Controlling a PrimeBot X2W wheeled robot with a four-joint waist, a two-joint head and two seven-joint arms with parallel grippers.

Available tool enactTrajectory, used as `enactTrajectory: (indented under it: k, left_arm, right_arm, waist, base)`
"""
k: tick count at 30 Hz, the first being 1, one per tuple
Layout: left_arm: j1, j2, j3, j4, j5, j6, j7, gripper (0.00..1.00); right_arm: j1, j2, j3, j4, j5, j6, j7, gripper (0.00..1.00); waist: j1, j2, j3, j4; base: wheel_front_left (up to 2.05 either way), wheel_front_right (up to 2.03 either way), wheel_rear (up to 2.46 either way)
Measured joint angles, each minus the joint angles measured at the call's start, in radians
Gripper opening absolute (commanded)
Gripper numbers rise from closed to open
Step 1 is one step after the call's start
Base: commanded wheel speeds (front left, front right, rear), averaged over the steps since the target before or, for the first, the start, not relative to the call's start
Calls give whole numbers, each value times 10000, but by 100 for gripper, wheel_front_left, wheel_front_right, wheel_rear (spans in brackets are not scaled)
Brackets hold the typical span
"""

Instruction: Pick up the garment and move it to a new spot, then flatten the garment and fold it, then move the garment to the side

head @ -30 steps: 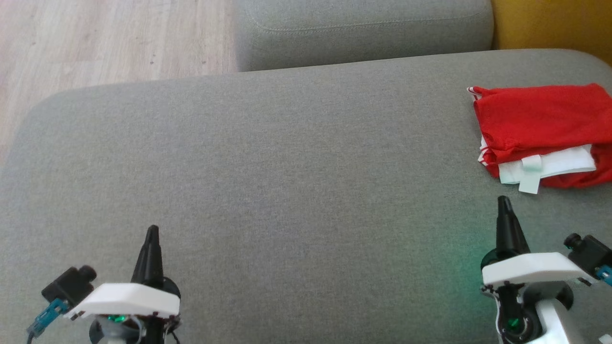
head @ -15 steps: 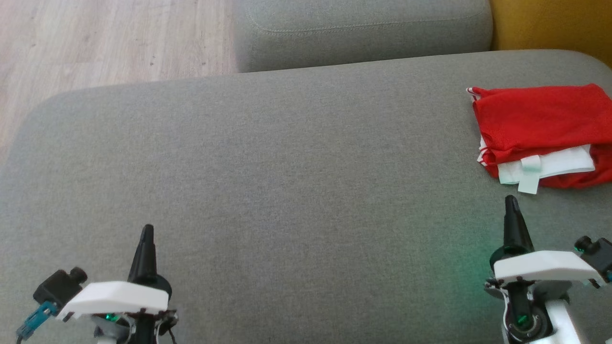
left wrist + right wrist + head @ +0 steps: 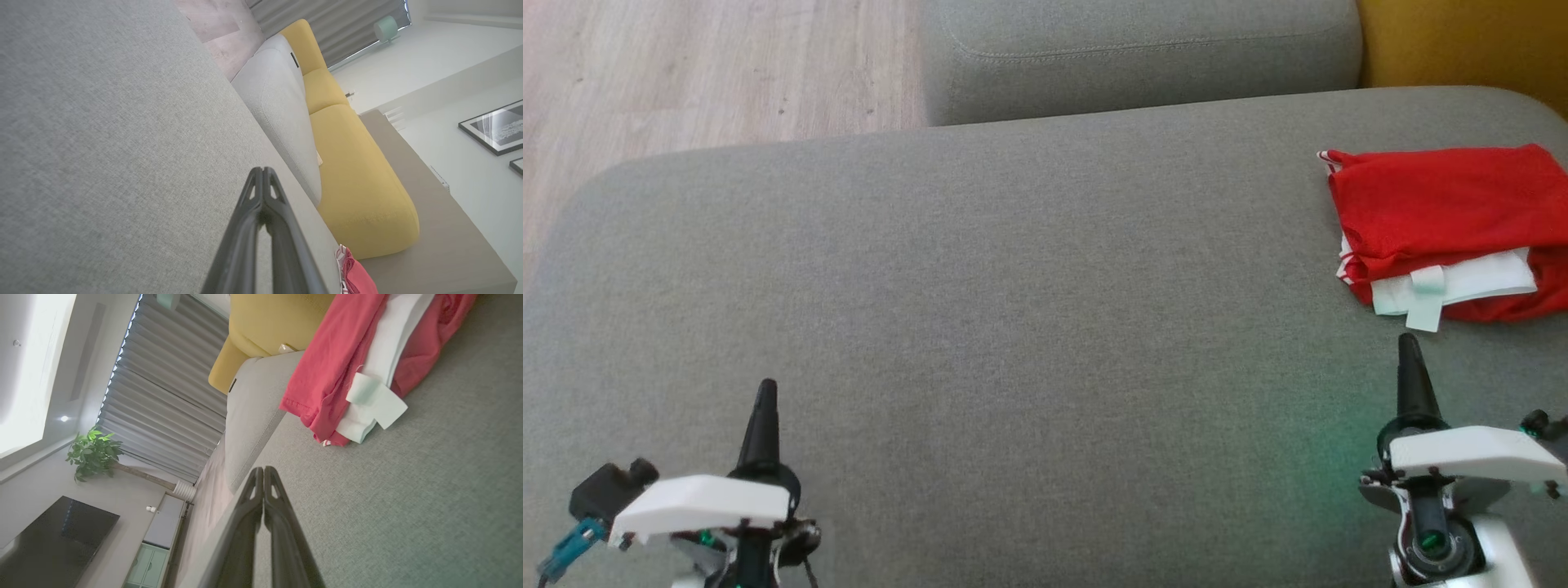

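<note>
Both finger pairs shut, empty. Head view: garment [image 3: 1437,204] on sofa cushion [image 3: 1013,286], long axis crosswise; right fingers [image 3: 1411,371] near it (nearer arm), left fingers [image 3: 764,416] well apart. Left wrist view: garment [image 3: 356,274] far ahead. Right wrist view: garment [image 3: 335,363] close ahead.

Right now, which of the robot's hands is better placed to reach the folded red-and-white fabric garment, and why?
Right. The right hand, shut, sits just short of the folded red-and-white fabric garment; the left hand, also shut, is far across the grey fabric sofa cushion.
</note>
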Motion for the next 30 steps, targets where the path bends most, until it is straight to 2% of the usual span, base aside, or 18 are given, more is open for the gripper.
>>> enactTrajectory:
  k: [30]
  left_arm:
    - [-223,6,428,50,-2932,-174,851,0]
  right_arm:
    - [24,4,-487,-357,3120,0,880,0]
  waist:
    - [0,0,-66,-32]
  base:
    - [0,0,0]
